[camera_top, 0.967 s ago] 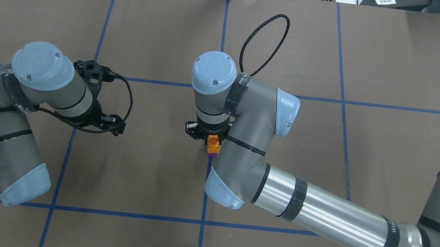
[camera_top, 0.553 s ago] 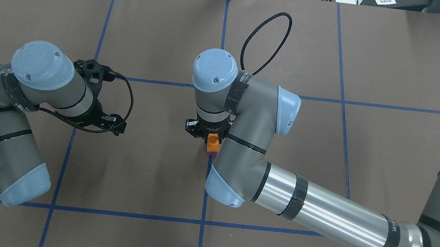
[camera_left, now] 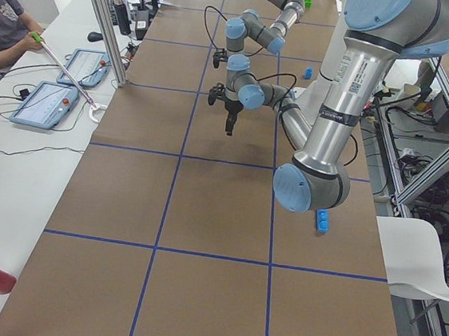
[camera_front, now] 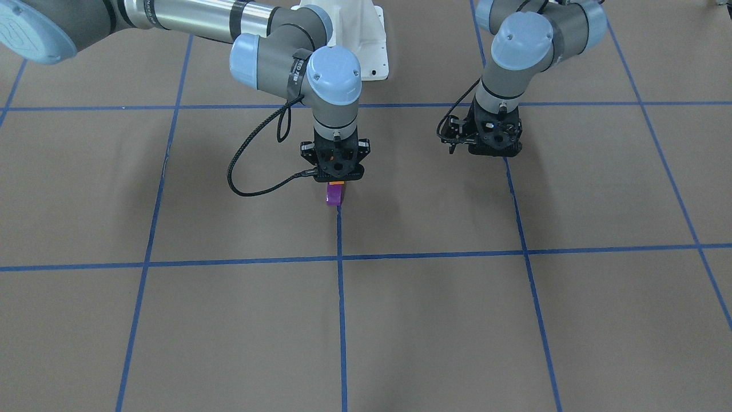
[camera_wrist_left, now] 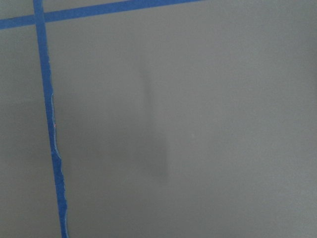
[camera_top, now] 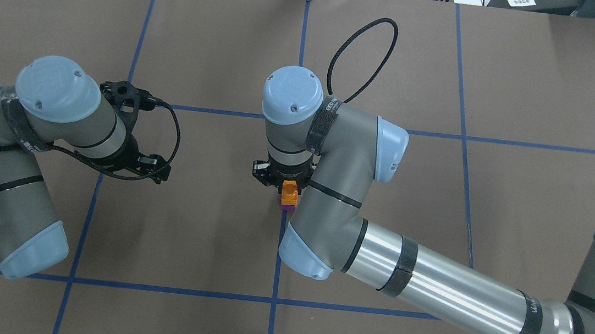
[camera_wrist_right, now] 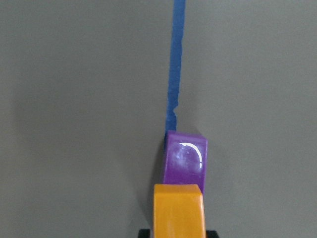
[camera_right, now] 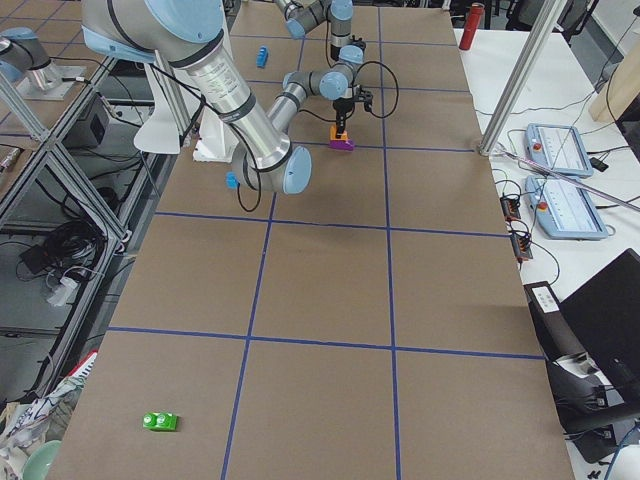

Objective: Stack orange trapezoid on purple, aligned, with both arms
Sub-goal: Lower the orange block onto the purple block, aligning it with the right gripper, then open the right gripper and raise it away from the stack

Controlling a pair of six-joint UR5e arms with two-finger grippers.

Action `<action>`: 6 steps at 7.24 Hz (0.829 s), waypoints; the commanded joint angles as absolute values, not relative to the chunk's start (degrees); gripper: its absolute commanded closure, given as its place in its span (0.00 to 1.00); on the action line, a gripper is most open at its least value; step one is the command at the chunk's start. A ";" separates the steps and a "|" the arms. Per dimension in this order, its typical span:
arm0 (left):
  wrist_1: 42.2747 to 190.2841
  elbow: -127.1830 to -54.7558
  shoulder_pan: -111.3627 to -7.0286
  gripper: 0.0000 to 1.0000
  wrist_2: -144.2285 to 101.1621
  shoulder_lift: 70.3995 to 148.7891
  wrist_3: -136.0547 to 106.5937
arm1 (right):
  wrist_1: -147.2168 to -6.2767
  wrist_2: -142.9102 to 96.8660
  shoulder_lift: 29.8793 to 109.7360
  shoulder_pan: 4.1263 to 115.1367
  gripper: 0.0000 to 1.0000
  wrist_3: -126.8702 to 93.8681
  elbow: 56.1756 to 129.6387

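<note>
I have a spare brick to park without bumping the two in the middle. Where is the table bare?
Bare: the row of squares on the operators' side of the cross tape, and the strip between the right gripper and left gripper. Crowded: right under the right gripper, around the orange brick and purple brick.

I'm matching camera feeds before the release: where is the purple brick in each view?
Front-facing: purple brick, centre, just below the right gripper.
Overhead: centre, a sliver below the orange trapezoid.
Exterior left: too small to tell.
Exterior right: upper middle, under the orange trapezoid.
Left wrist: not in it.
Right wrist: lower centre.
Shared landmark: the blue tape line running to it.
</note>
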State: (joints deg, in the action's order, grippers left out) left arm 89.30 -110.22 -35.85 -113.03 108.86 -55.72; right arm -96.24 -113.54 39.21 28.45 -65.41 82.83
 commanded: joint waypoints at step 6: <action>89.21 -110.74 -37.52 0.01 -113.20 108.72 -54.41 | -96.25 -118.81 62.31 38.37 0.00 -64.17 107.95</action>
State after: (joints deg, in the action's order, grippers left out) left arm 89.22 -110.48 -36.40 -113.00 108.98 -55.06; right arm -96.73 -116.69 52.04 34.47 -65.07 99.01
